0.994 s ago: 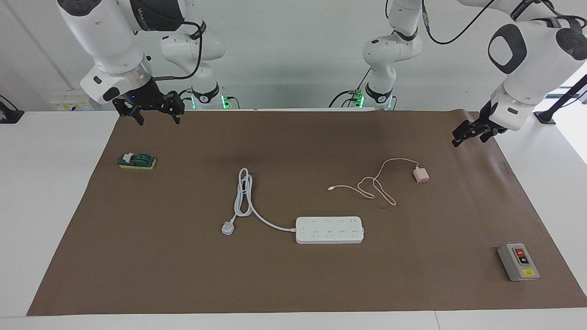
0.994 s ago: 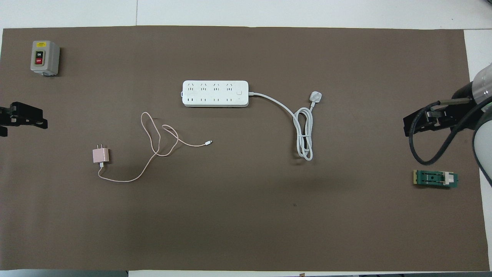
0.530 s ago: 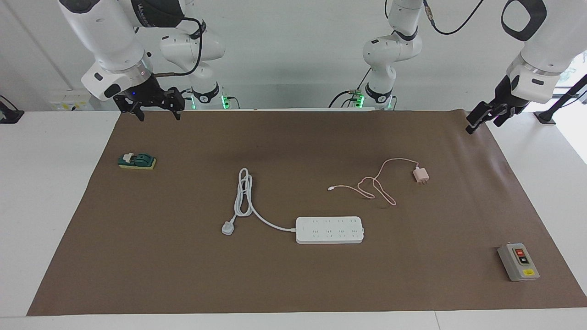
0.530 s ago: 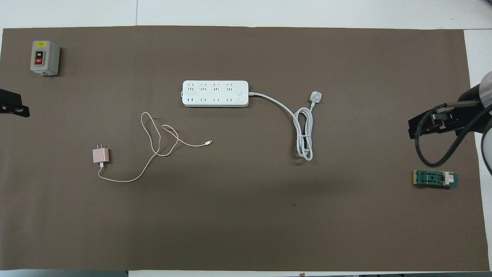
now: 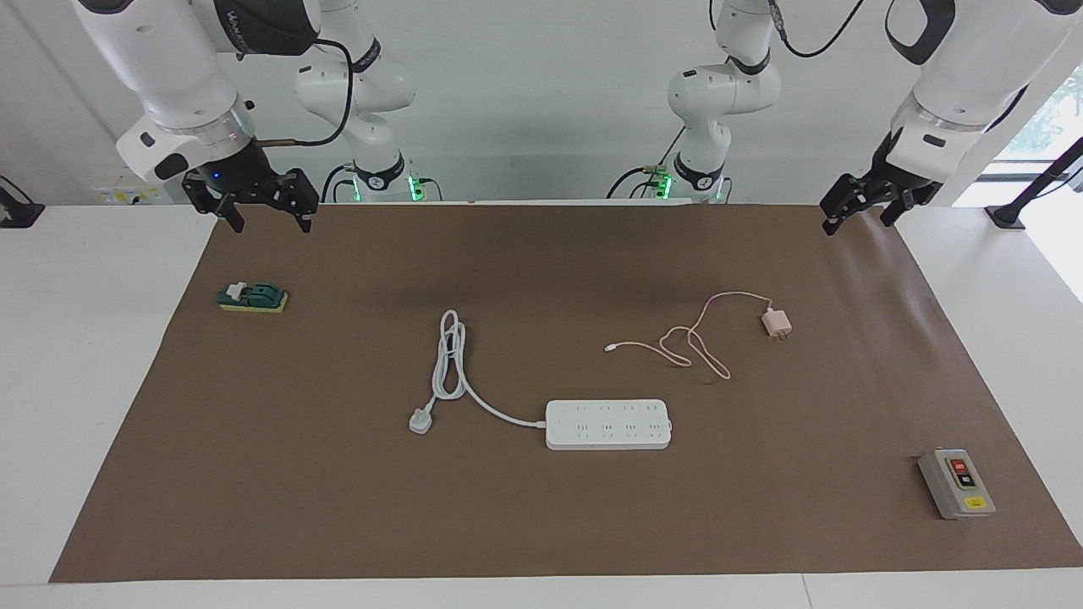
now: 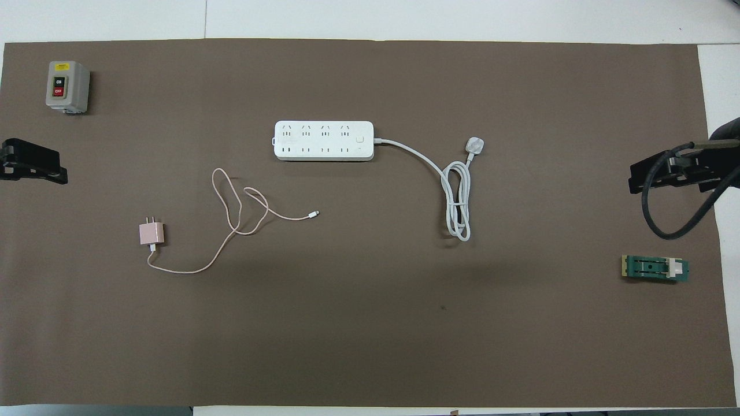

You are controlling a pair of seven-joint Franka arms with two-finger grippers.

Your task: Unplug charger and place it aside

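Left gripper (image 5: 856,223): up in the air over the mat's (image 5: 541,524) edge at the left arm's end; jaws spread, nothing between them; higher now than a second ago and shifted slightly toward the charger's side of the mat.
Right gripper (image 5: 271,222): raised over the mat's corner at the right arm's end; jaws spread, empty; shifted a little outward within the last second, otherwise waiting.
Green block (image 5: 252,298): flat on the mat under the right gripper's end, same spot as before, untouched.
Charger (image 5: 777,322): pink cube lying on its side on the mat toward the left arm's end, prongs bare and in no socket; same place as a second ago.
Pink cable (image 5: 677,342): loose loops trailing from the cube toward the middle, white tip free on the mat.
Power strip (image 5: 607,424): farther from the robots than the charger and well apart from it; all sockets empty, own cord coiled beside it.
Grey switch box (image 5: 956,484): farthest corner at the left arm's end, unmoved.
Meaning for the task: only the arms differ, the left moving slightly inward, the right waiting, both with empty jaws; charger already out and set apart, so likely finished, with nothing left to grasp.
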